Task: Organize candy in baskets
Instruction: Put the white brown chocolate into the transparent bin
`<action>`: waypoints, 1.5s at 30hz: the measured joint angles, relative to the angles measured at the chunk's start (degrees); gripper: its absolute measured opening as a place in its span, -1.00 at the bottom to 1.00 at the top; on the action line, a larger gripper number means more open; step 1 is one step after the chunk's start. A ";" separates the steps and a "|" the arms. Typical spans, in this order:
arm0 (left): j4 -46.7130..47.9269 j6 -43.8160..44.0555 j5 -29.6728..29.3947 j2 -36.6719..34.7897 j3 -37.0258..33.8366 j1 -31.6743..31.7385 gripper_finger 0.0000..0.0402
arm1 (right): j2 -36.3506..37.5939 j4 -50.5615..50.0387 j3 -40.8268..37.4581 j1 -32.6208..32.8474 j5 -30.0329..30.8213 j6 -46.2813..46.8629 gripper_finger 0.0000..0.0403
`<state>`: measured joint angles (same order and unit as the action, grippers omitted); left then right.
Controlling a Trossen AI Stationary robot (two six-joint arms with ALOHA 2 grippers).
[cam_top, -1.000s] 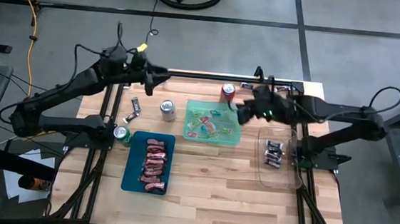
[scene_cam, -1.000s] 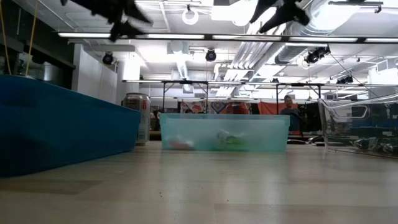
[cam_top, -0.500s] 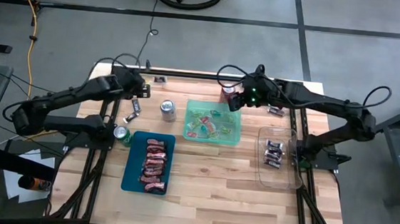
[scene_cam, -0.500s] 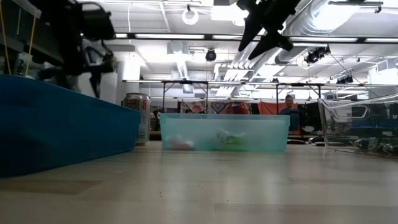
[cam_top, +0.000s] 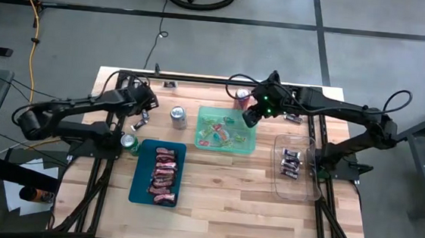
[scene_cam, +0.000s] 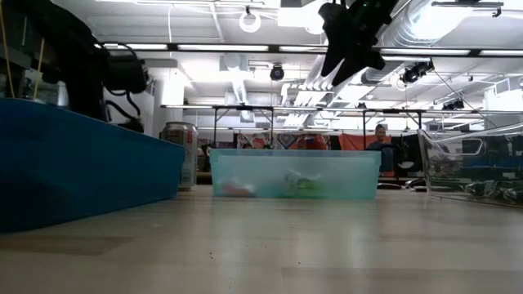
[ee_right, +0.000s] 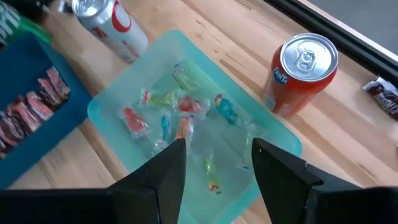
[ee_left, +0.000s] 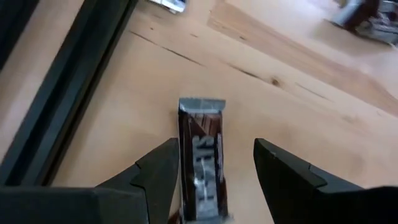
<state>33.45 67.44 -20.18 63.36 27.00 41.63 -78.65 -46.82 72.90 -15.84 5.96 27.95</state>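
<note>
My left gripper (ee_left: pixel 216 149) is open and low over the table's left far part (cam_top: pixel 146 108). Its fingers stand on either side of a dark brown mini bar (ee_left: pixel 200 163) that lies flat on the wood, and I see no touch. My right gripper (ee_right: pixel 217 149) is open and hangs high (scene_cam: pixel 351 37) above the far right corner of the light green basket (cam_top: pixel 227 130), which holds bright candies (ee_right: pixel 180 115). Red candies (cam_top: pixel 164 176) fill the dark teal basket (cam_top: pixel 137 193). Dark bars (cam_top: pixel 290 163) lie in the clear basket (cam_top: pixel 298 188).
A silver can (cam_top: pixel 178 117) stands between the left gripper and the green basket. An orange can (ee_right: pixel 303 73) stands at that basket's far right corner, and a green can (cam_top: pixel 129 141) by the teal basket. A loose dark candy (cam_top: pixel 294 118) lies near the right arm.
My left gripper has come down from high over the far edge, moving toward the near edge, and now sits low around the dark mini bar. My right arm has come down a little, with its gripper staying above the green basket's far right corner.
</note>
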 joint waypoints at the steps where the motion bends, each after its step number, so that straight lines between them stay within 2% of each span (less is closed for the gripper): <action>1: -1.07 0.02 0.06 1.51 0.00 0.66 -0.03 | 0.00 -0.23 0.00 0.00 0.00 -0.83 -0.12; 6: -5.04 0.01 1.36 9.02 0.02 3.76 -0.03 | 0.00 -1.09 0.00 0.00 0.02 -2.39 -0.12; 11: -4.32 -1.15 1.74 15.13 0.68 4.80 -0.05 | 0.02 -1.22 0.00 0.00 0.04 -5.01 -0.12; 13: -4.27 -2.87 1.27 15.92 0.74 4.17 -0.15 | 0.02 -1.23 0.00 0.00 0.04 -5.68 -0.12; 15: -4.39 -3.70 0.94 15.97 0.70 3.47 -0.33 | 0.02 -1.21 0.00 0.00 0.45 -6.03 -0.12; 19: -4.87 -5.72 1.79 14.26 0.24 2.74 -0.83 | 0.02 -1.21 0.00 0.00 1.12 -6.00 -0.12; 24: -6.04 -7.97 5.68 8.39 -0.28 2.62 -0.90 | 0.02 -1.17 0.00 0.00 1.14 -6.04 -0.12; 30: -14.81 -16.44 7.02 -5.11 3.41 3.41 -0.99 | 0.03 0.60 0.00 0.00 1.09 -7.45 -0.12; 33: -24.67 -22.60 10.99 -10.50 7.05 3.36 -1.00 | 0.07 4.67 0.00 0.00 -1.96 -9.73 -0.12; 36: -35.48 -26.72 16.48 -12.64 10.96 2.29 -1.00 | 0.07 12.11 0.00 0.00 -8.45 -11.29 -0.12; 40: -42.30 -31.02 19.04 -10.89 17.42 -2.29 -1.00 | 0.01 24.37 0.00 0.24 -15.63 -12.91 -0.12; 45: -44.60 -39.41 19.24 -3.87 24.41 -10.52 -1.00 | -1.02 36.68 0.00 1.74 -16.45 -17.00 -0.12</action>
<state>-11.15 28.03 -0.94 59.49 51.41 31.12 -79.67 -10.14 72.90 -14.10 -10.49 10.95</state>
